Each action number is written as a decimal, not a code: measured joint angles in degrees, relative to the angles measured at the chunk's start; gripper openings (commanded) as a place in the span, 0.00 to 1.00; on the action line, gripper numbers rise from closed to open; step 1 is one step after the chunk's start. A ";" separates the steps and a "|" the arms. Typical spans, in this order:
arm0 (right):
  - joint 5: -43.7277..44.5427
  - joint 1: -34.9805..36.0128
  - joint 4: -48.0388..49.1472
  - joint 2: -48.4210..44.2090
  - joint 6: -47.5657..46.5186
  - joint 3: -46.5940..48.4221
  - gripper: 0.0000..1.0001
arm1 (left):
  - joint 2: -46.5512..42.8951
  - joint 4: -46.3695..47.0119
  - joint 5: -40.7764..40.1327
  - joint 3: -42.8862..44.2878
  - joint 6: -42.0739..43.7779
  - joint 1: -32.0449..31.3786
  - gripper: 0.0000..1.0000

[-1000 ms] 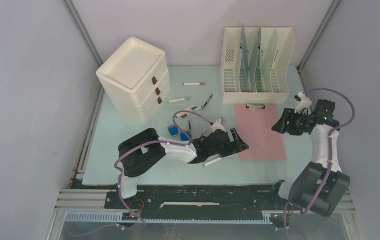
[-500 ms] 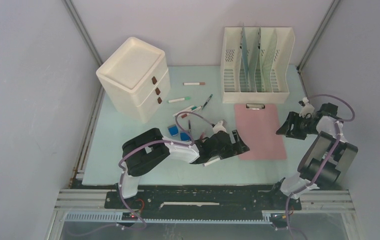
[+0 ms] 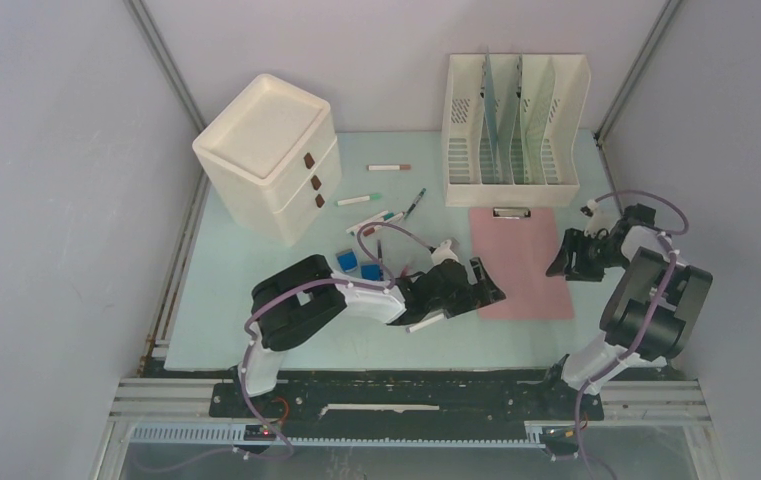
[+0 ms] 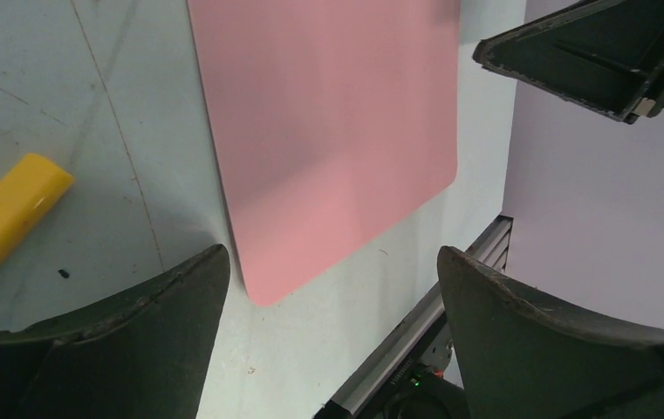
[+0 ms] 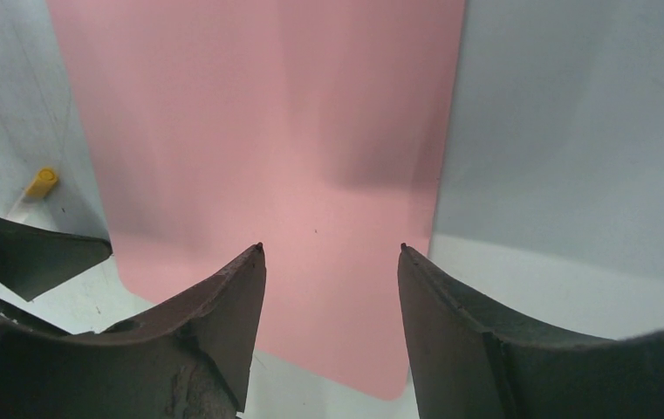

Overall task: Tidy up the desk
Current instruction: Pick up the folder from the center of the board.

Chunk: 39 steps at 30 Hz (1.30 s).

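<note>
Now, worktop (image 3: 256, 310): a pale mint slab across the middle of the overhead view, with a black rail along its near edge. It carries everything and is far from tidy.
Pink clipboard (image 3: 521, 262): lies flat on the worktop, right of centre, its clip end just in front of the file rack (image 3: 516, 110).
Left hand (image 3: 488, 288): I have slid it a little rightward to the clipboard's near left corner. Its fingers have spread wider and stand well apart, holding nothing; the wrist view shows the corner between them.
Right hand (image 3: 564, 262): I have lowered it at the clipboard's right edge. Its fingers are apart and empty, with pink board beneath the gap.
Yellow-capped marker (image 4: 10, 209): lies on the worktop just beside my left hand, apart from the clipboard.
Loose pens (image 3: 386, 214): scattered between the drawer unit (image 3: 266, 150) and the rack, with two small blue items (image 3: 354, 264) near them.
Meaning: both hands now bracket the clipboard, so I judge it the next thing to lift, likely toward the rack. Little of the tidying looks done.
Risk: the board is thin and lies flat, so getting a finger under an edge may be awkward.
</note>
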 measured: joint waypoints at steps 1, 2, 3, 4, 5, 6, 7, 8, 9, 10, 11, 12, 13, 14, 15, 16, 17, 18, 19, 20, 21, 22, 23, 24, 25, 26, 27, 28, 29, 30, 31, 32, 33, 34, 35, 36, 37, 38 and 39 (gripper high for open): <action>0.39 0.48 0.04 0.42 -0.09 0.00 0.64 | 0.07 -0.22 0.11 0.17 -0.28 0.00 0.97; 0.76 0.87 0.04 0.90 -0.17 0.00 0.64 | 0.11 -0.33 0.17 0.28 -0.48 0.00 0.97; 1.05 1.31 0.00 1.38 -0.22 0.00 0.64 | 0.22 -0.52 0.24 0.50 -0.85 0.00 0.97; 1.27 1.64 0.00 1.73 -0.31 0.00 0.64 | 0.35 -0.66 0.31 0.68 -0.98 0.00 0.97; 1.66 2.19 -0.02 2.21 -0.42 0.00 0.64 | 0.50 -0.92 0.42 0.98 -1.29 0.00 0.97; 1.97 2.56 -0.02 2.45 -0.50 0.02 0.64 | 0.66 -1.18 0.52 1.33 -1.46 0.00 0.98; 2.38 2.99 -0.04 2.75 -0.61 0.04 0.64 | 0.76 -1.36 0.61 1.57 -1.55 0.00 0.98; 2.62 3.43 -0.11 3.02 -0.74 0.11 0.64 | 0.85 -1.60 0.63 1.77 -1.88 0.00 0.98; 2.82 3.91 -0.13 3.21 -0.96 0.20 0.64 | 0.85 -1.95 0.63 1.88 -2.05 0.00 0.98; 2.84 4.26 -0.26 3.37 -1.14 0.31 0.64 | 0.85 -2.10 0.63 1.92 -2.27 0.00 0.98; 2.82 4.72 -0.37 3.50 -1.40 0.46 0.63 | 0.85 -2.34 0.63 2.03 -2.38 0.00 0.98; 2.78 5.25 -0.63 3.61 -1.70 0.66 0.63 | 0.85 -2.60 0.63 2.19 -2.43 0.00 0.98; 2.64 5.75 -0.96 3.74 -2.05 0.87 0.63 | 0.85 -2.95 0.63 2.36 -2.45 0.00 0.98; 2.43 6.12 -1.27 3.87 -2.45 1.05 0.62 | 0.85 -3.32 0.63 2.54 -2.45 0.00 0.98; 2.01 6.58 -1.73 4.11 -2.97 1.29 0.62 | 0.87 -3.58 0.63 2.64 -2.47 0.00 0.98; 1.44 6.95 -2.16 4.37 -3.65 1.42 0.61 | 0.94 -3.85 0.63 2.84 -2.45 0.00 0.98; 0.79 7.21 -2.73 4.59 -4.28 1.53 0.61 | 1.01 -4.11 0.63 3.06 -2.45 0.00 0.98; 0.24 7.48 -3.39 4.74 -4.85 1.62 0.61 | 1.11 -4.28 0.63 3.28 -2.43 0.00 0.98; -0.28 7.58 -3.87 4.81 -5.33 1.66 0.61 | 1.18 -4.52 0.63 3.48 -2.38 0.00 0.98; -0.87 7.67 -4.55 4.83 -5.86 1.75 0.61 | 1.18 -4.63 0.61 3.50 -2.36 0.00 0.98; -1.46 7.67 -5.18 4.83 -6.34 1.92 0.61 | 1.18 -4.81 0.57 3.52 -2.32 0.00 0.98; -2.08 7.65 -5.53 4.83 -6.71 2.03 0.61 | 1.18 -4.92 0.52 3.54 -2.32 0.00 0.98; -2.45 7.52 -5.81 4.83 -7.04 2.16 0.61 | 1.18 -5.01 0.42 3.54 -2.25 -0.02 0.99; -2.75 7.34 -6.01 4.83 -7.28 2.21 0.62 | 1.11 -5.18 0.17 3.54 -2.23 -0.04 0.99; -3.28 7.02 -6.29 4.81 -7.65 2.25 0.62 | 0.96 -5.46 -0.13 3.54 -2.16 -0.09 0.99; -3.72 6.54 -6.51 4.79 -7.98 2.25 0.62 | 0.70 -6.01 -0.72 3.54 -2.01 -0.11 0.99; -4.02 5.97 -6.75 4.74 -8.22 2.25 0.62 | 0.39 -6.62 -1.14 3.50 -1.90 -0.20 0.99; -4.33 5.25 -6.86 4.68 -8.44 2.25 0.62 | -0.07 -7.50 -1.68 3.37 -1.86 -0.22 1.00; -4.59 4.50 -6.84 4.57 -8.55 2.25 0.62 | -0.52 -8.35 -2.25 3.21 -1.88 -0.22 1.00; -4.74 3.67 -6.82 4.39 -8.59 2.25 0.62 | -0.94 -9.16 -2.62 3.02 -1.90 -0.22 1.00; -4.74 3.06 -6.80 4.20 -8.57 2.25 0.61 | -1.33 -9.94 -2.93 2.91 -1.92 -0.22 1.00; -4.70 2.47 -6.71 3.96 -8.48 2.25 0.61 | -1.55 -10.36 -2.99 2.82 -1.97 -0.22 1.00; -4.50 1.99 -6.45 3.74 -8.26 2.25 0.61 | -1.64 -10.78 -2.99 2.82 -2.12 -0.24 1.00; -4.04 1.53 -6.05 3.58 -7.96 2.25 0.59 | -1.64 -10.91 -2.91 2.82 -2.29 -0.26 1.00; -3.58 1.27 -5.60 3.48 -7.61 2.25 0.59 | -1.64 -11.02 -2.78 2.82 -2.36 -0.26 1.00; -2.89 1.03 -4.87 3.39 -7.02 2.25 0.59 | -1.64 -11.10 -2.62 2.86 -2.36 -0.26 1.00; -2.23 0.85 -4.09 3.32 -6.38 2.25 0.59 | -1.64 -11.32 -2.38 3.04 -2.36 -0.26 1.00; -1.70 0.57 -3.41 3.28 -5.84 2.25 0.59 | -1.60 -11.47 -2.34 3.17 -2.36 -0.26 1.00; -1.33 0.35 -2.75 3.23 -5.29 2.23 0.59 | -1.57 -11.58 -2.32 3.28 -2.36 -0.31 0.99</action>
